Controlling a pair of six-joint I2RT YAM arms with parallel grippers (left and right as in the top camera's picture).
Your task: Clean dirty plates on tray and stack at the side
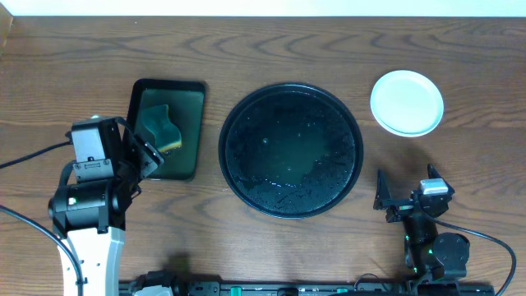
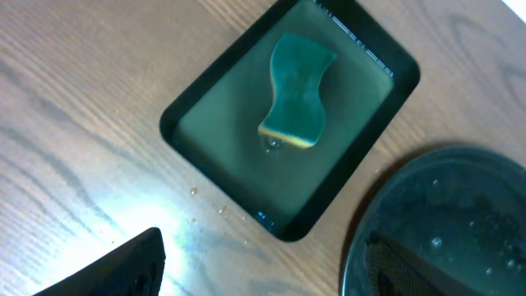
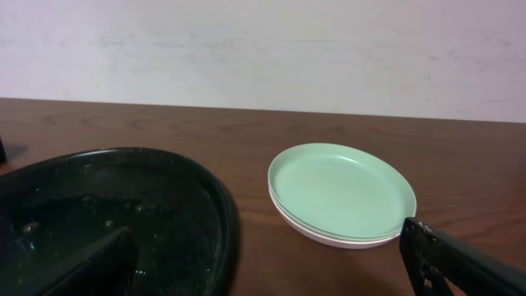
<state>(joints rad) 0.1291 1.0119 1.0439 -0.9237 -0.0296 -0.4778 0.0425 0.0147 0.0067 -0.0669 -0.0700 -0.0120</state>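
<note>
The left gripper (image 2: 263, 238) is hovering with its jaws spread apart over the near edge of a small rectangular black tray (image 2: 185, 111), where a green-and-yellow sponge (image 2: 297, 99) is lying on the dark green floor. The right gripper (image 3: 267, 234) is also holding its jaws wide apart, gripping nothing, low over the wooden worktop (image 1: 82, 57) and facing the gap between the large round black tray (image 1: 289, 150) and the stack of plates (image 3: 341, 189). The round tray is sitting at the centre, glistening with water droplets. The plates are resting on the worktop just to its right, not touching it, with a mint one on top and a white one at the bottom.
</note>
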